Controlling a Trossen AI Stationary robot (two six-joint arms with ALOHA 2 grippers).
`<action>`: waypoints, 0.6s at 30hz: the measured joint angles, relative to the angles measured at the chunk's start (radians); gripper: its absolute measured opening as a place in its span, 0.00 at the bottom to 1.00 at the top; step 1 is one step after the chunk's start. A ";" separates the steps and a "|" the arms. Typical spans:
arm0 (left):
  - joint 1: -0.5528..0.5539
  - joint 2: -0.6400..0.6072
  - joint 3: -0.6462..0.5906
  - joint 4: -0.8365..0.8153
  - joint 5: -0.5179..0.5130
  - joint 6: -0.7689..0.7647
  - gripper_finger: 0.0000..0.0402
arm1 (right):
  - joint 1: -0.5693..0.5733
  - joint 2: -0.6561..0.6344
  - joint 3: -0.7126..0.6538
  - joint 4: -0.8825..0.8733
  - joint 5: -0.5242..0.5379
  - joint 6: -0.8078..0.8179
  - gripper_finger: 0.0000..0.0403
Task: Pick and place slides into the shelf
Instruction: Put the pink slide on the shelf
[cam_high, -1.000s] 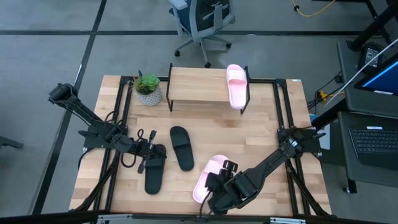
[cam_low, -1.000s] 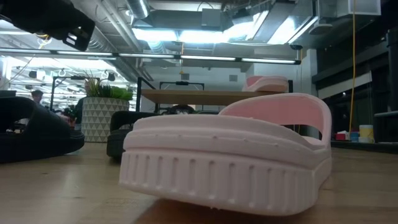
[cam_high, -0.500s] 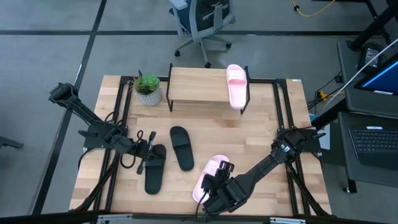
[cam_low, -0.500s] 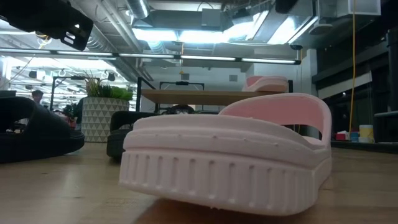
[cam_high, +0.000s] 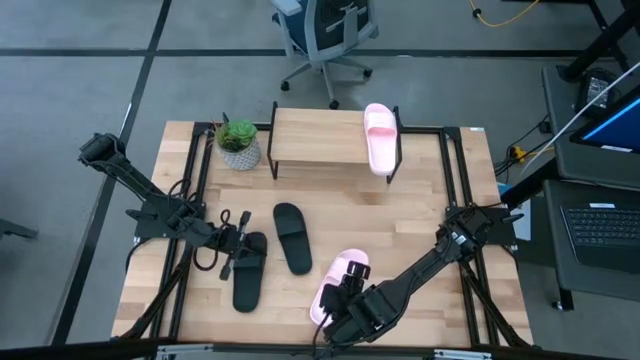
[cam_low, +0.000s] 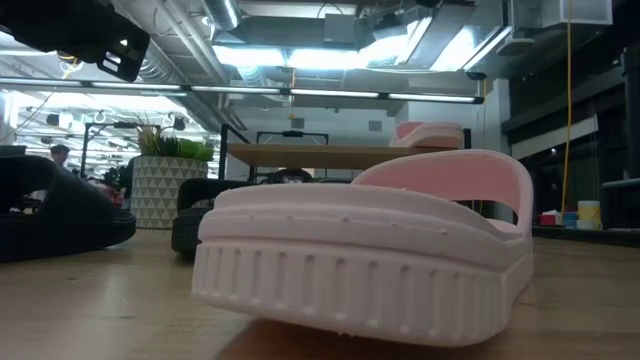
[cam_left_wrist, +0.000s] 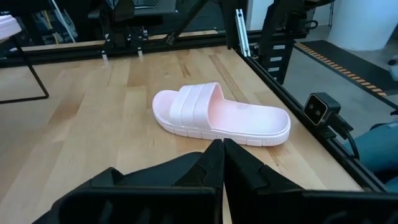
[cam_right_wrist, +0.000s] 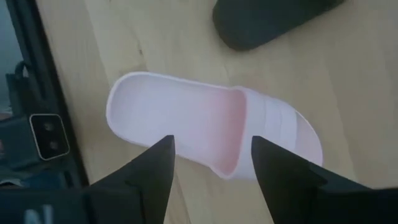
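While the right hand (cam_right_wrist: 211, 168) hovers with its fingers half open and empty over a pale pink slide (cam_high: 335, 278) at the bench's (cam_high: 420, 215) near edge, the left hand (cam_high: 243, 243) rests pinched shut, holding nothing, over one matte black slide (cam_high: 247, 272). A second black slide (cam_high: 292, 237) lies just beside it. The other pink slide (cam_high: 380, 138), with a wide ribbed strap, sits on the right end of the shelf (cam_high: 318, 138).

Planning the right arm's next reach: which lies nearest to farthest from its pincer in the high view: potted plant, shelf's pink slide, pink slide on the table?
From the right pincer:
1. Pink slide on the table, directly below.
2. Shelf's pink slide, far side.
3. Potted plant, far left corner.
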 joint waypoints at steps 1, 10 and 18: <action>0.000 0.000 0.000 0.000 0.000 0.000 0.00 | -0.003 0.000 0.000 0.004 0.000 0.012 0.53; 0.000 0.000 0.000 -0.008 0.000 0.000 0.00 | -0.026 0.000 0.000 0.007 0.002 -0.019 0.53; 0.000 0.000 0.000 -0.017 0.000 0.000 0.00 | -0.030 0.064 -0.001 -0.009 -0.005 -0.049 0.53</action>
